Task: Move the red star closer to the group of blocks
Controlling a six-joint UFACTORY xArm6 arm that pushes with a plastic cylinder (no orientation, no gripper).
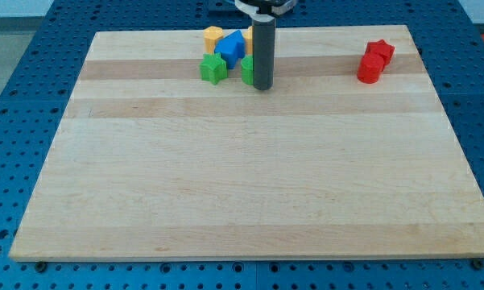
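2 red blocks — red star (380,51), red cylinder (370,69) — far right of group; my tip (263,86) beside green block (247,70).

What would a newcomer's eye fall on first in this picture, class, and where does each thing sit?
First comes the dark rod, whose tip stands at the view's top centre, against a cluster of small blocks: a yellow block, a blue block, a green star-shaped block and a partly hidden green block. Next, far off at the view's top right of the pale wooden board, a red star-shaped block and a red cylinder-like block sit touching.
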